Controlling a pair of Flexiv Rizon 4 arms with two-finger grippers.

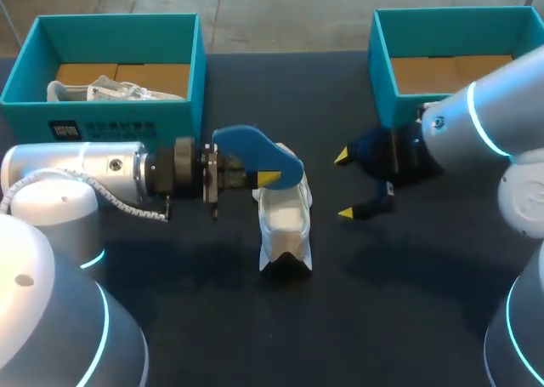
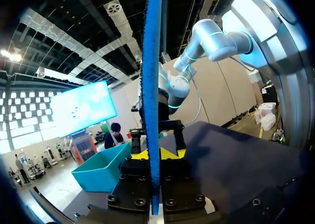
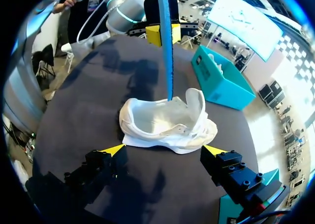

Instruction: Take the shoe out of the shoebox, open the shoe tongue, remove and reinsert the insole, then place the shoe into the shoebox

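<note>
Evidently the blue insole (image 1: 242, 145) is clamped edge-on in the left gripper (image 1: 269, 179) over the white shoe (image 1: 285, 225) on the table (image 1: 382, 319), likely for reinsertion. The right gripper (image 1: 344, 184) is held beside the shoe, jaws apart, probably to steady it.

The left gripper (image 1: 265, 179), held level, pinches the insole (image 1: 246, 145) edgewise; the right gripper (image 1: 344, 184) faces it, fingers (image 1: 358, 208) spread wide apart.

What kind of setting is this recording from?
Probably a robot test bench: left arm and right arm over a dark table, teal shoeboxes and a white shoe set out.
</note>
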